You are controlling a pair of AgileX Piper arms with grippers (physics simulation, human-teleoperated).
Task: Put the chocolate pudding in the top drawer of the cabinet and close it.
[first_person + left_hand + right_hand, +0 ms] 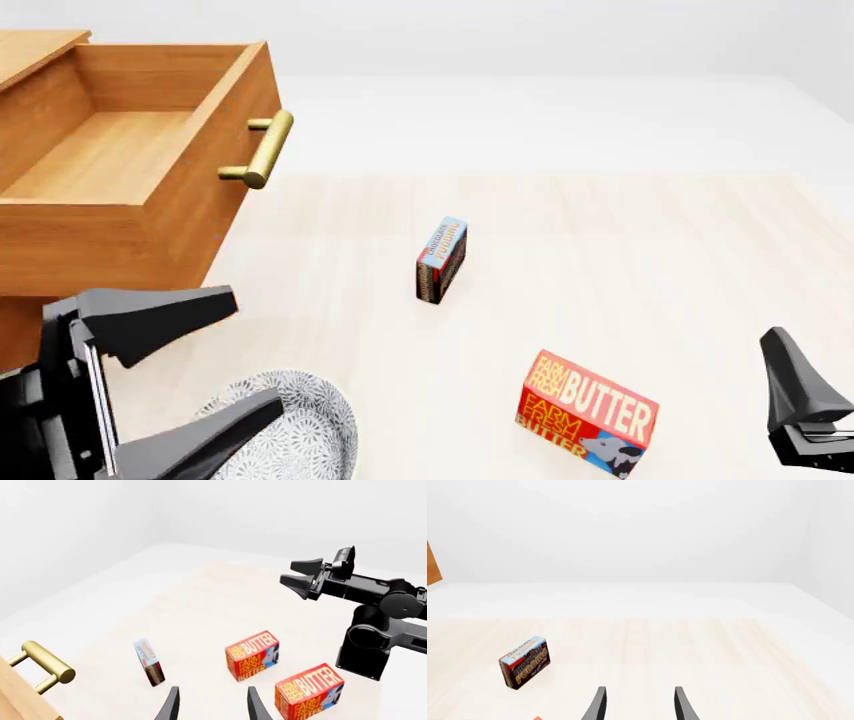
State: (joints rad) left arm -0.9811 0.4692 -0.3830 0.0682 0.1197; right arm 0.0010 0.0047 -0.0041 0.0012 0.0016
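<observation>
Nearest me in the front view, my left gripper [180,375] fills the lower left corner with its fingers spread wide apart and nothing between them. It hangs over a patterned plate [314,425] that neither wrist camera catches. My right gripper [801,410] is cut off at the lower right edge there; its own camera shows the fingertips [599,702] apart and empty.

One butter box [587,412] lies on the table [641,250] in the front view, but my left wrist camera shows a second [309,690].

Farther out, the chocolate pudding [442,259] stands on a narrow edge near the table's middle, its long axis pointing away from me.

Beyond, at far left, the top drawer [127,180] stands pulled open, brass handle [263,150] toward the pudding. Most of the cabinet [34,50] is out of frame.
</observation>
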